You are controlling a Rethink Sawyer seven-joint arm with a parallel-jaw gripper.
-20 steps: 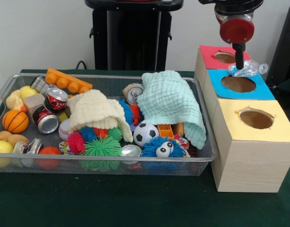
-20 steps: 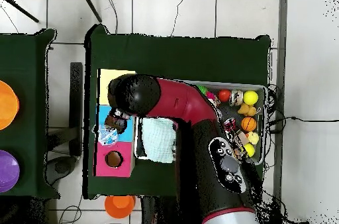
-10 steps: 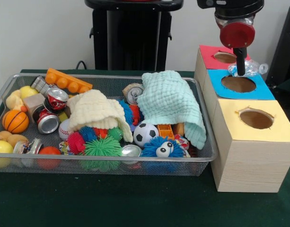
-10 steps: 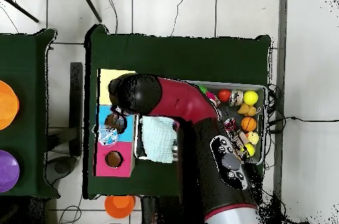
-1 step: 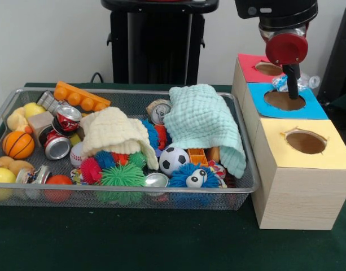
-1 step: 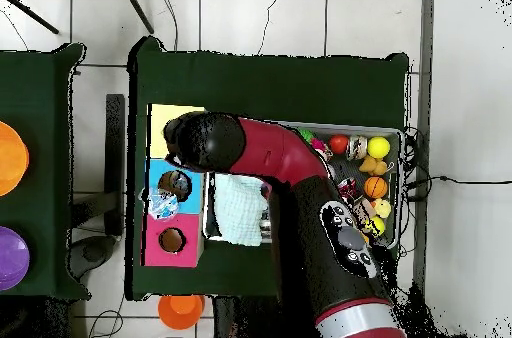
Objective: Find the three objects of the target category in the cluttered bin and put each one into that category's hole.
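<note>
A crumpled clear plastic bottle lies on top of the boxes, at the far rim of the blue box's hole beside the red box. In the overhead view the bottle rests on the blue top near the red box. My gripper hangs over the edge between the yellow and blue boxes, just in front of the bottle and not carrying it. The arm's head hides the gripper from above. The wire bin holds cans, balls and two cloths.
A yellow box with its own hole stands nearest the camera. In the bin a mint cloth and a cream cloth cover other items. A soccer ball, a basketball and an orange block lie there too.
The gripper has slid off the bottle toward the yellow box, clear of the blue hole. The bottle has stayed where it lay.
</note>
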